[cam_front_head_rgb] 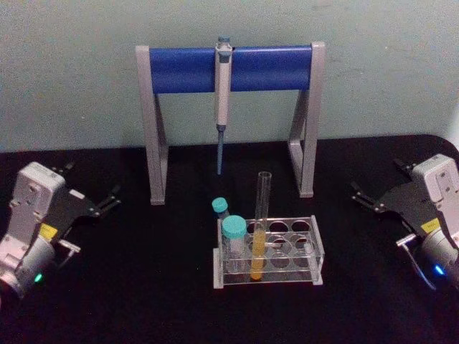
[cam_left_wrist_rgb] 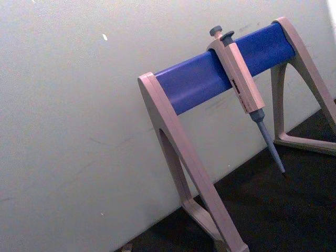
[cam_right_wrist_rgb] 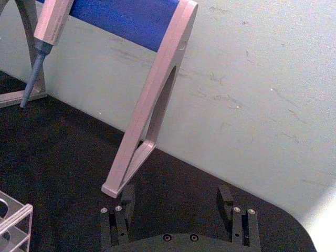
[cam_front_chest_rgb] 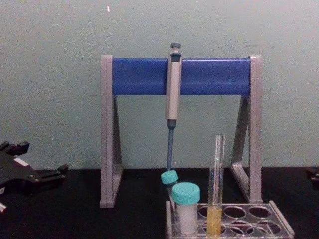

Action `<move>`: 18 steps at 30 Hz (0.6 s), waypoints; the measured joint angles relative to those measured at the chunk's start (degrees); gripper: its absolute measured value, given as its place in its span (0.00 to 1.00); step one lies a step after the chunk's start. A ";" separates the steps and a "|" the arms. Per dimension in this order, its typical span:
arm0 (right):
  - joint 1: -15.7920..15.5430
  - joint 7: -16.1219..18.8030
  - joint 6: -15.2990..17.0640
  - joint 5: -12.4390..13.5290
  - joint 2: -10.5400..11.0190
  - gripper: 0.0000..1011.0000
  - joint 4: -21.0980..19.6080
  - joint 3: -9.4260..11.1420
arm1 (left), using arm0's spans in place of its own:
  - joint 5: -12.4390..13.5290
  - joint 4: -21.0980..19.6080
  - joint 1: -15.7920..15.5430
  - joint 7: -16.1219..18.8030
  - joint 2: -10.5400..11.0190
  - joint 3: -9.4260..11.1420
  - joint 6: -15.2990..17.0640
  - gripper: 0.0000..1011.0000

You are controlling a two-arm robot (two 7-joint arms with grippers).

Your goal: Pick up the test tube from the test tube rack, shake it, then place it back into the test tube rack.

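Black tabletop (cam_front_head_rgb: pixel 143 301), pale wall behind | test tube (cam_front_head_rgb: pixel 262 215) upright in test tube rack (cam_front_head_rgb: pixel 294 278), lower centre of head view | left gripper (cam_front_head_rgb: pixel 93 179) at left edge; fingers spread, empty | right gripper (cam_front_head_rgb: pixel 376 176) at right edge; fingers spread, empty

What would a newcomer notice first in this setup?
Probably the blue-barred stand at the back of the table, a pipette hanging from it. Then the test tube of yellow-orange liquid, upright in the rack in front, beside two teal-capped vials. The left gripper and right gripper sit open at either side.
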 joint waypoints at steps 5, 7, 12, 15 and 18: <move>0.00 0.00 0.00 0.00 0.00 0.99 0.00 0.00 | 0.00 0.00 0.00 0.00 0.00 0.00 0.00 0.99; 0.00 0.00 0.00 0.00 0.00 0.99 0.00 0.00 | 0.00 0.00 0.00 0.00 0.00 0.00 0.00 0.99; 0.00 0.00 0.00 0.00 0.00 0.99 0.00 0.00 | 0.00 0.00 0.00 0.00 0.00 0.00 0.00 0.99; 0.00 0.00 0.00 0.00 0.00 0.99 0.00 0.00 | 0.00 0.00 0.00 0.00 0.00 0.00 0.00 0.99; 0.00 0.00 0.00 0.00 0.00 0.99 0.00 0.00 | 0.00 0.00 0.00 0.00 0.00 0.00 0.00 0.99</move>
